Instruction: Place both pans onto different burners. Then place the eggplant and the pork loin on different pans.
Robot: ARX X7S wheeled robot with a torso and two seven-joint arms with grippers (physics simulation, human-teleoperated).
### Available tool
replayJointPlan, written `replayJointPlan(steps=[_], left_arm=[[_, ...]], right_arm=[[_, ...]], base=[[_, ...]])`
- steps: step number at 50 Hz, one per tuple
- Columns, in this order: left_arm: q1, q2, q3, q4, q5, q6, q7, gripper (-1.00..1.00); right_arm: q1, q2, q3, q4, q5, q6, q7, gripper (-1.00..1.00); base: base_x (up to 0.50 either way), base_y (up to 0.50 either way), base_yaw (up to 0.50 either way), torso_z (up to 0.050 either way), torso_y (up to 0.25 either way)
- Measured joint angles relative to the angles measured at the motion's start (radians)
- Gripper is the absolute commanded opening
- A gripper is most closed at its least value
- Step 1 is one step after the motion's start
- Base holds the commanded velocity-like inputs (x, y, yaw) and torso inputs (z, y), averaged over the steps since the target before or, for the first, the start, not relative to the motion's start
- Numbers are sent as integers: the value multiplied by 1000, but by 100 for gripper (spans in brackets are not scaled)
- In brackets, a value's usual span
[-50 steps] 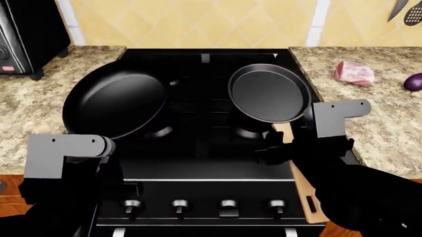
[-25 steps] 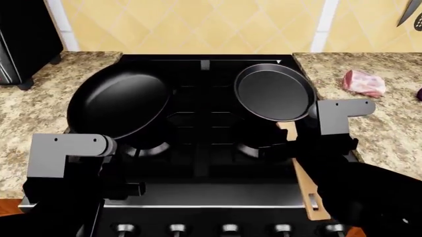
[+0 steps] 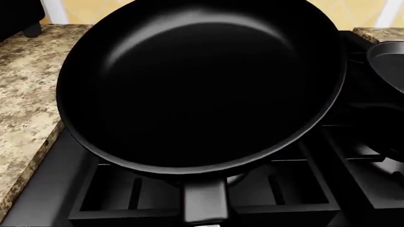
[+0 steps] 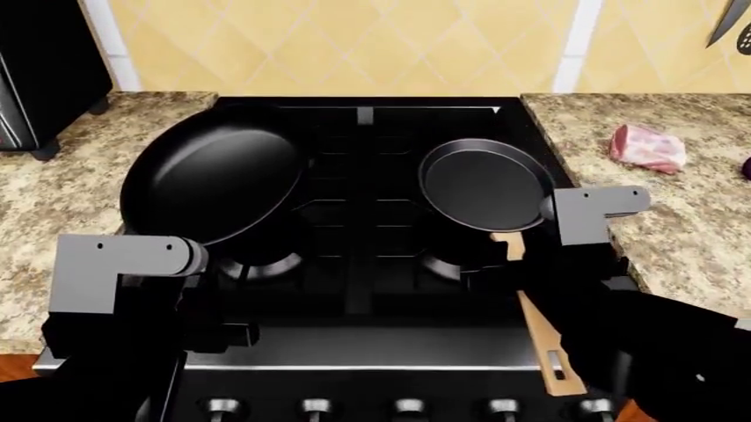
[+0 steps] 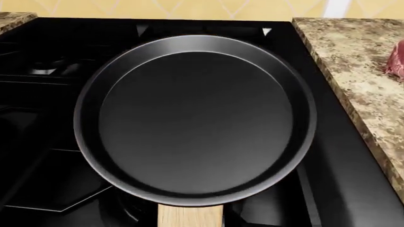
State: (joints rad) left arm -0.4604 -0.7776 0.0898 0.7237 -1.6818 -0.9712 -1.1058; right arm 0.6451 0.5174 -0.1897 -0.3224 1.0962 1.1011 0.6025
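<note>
Black and deep, the larger pan (image 4: 217, 183) sits tilted over the left side of the stove (image 4: 364, 264), its rim reaching out past the stove's left edge toward the granite counter (image 4: 59, 211); in the left wrist view the same pan (image 3: 202, 85) fills most of the picture, with its short black handle stub (image 3: 205, 201) running toward the camera above a grate (image 3: 303, 189). The shallower pan (image 4: 487, 186) lies over the right side of the stove, and its light wooden handle (image 4: 540, 325) runs back toward the robot; the right wrist view shows this pan (image 5: 196, 118) flat and round with the wooden handle (image 5: 189, 216) at the picture's edge. The pork loin (image 4: 646, 147) rests on the right-hand counter (image 4: 681, 220), well apart from both pans, and a sliver of it (image 5: 396, 61) shows in the right wrist view. A dark purple speck at the far right edge may be the eggplant (image 4: 747, 167), mostly cut off. The left arm (image 4: 118, 281) and right arm (image 4: 593, 220) reach toward the handles, and the right jaws are closed on the wooden one, but the left fingers are hidden, so I cannot tell whether the left set of jaws is open or closed.
</note>
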Motion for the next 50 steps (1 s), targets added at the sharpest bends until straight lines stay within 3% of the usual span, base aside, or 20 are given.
replayJointPlan(steps=[21, 22, 42, 50], left_arm=[[20, 0, 1, -6, 22, 11, 19, -100], [20, 0, 1, -6, 22, 12, 20, -100], [18, -3, 9, -13, 30, 17, 25, -100], [-49, -12, 44, -56, 39, -17, 28, -100]], right_arm=[[-71, 26, -6, -42, 19, 4, 17, -100], [-72, 28, -5, -46, 21, 6, 19, 100], [-30, 46, 43, -114, 63, 33, 49, 100], [16, 60, 98, -156, 135, 54, 99, 100]], base=[[0, 0, 0, 1, 4], [0, 0, 0, 0, 11], [0, 0, 0, 1, 3], [0, -1, 0, 1, 1]])
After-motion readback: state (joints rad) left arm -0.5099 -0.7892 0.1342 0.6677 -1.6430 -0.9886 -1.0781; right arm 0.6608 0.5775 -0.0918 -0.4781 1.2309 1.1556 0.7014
